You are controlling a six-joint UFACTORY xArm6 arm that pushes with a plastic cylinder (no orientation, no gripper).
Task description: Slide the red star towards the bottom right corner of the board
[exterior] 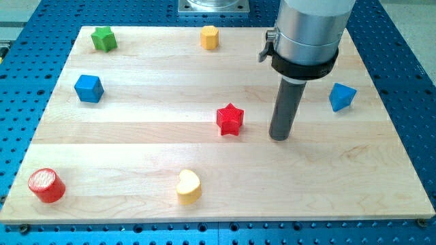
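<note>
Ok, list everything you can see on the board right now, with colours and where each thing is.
green star: one, green, top left corner
yellow hexagon block: one, yellow, top edge near the middle
blue cube: one, blue, left side
blue wedge-like block: one, blue, right side
red star: one, red, centre
red cylinder: one, red, bottom left corner
yellow heart: one, yellow, bottom edge, left of middle
board: one, pale wood, on a blue perforated table
my tip: one, dark rod, just right of the red star, apart from it

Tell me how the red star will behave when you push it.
The red star sits flat and squat, so it likely slides rather than tips. Its points may make it spin off my tip, now at its right. It looks light.
</note>
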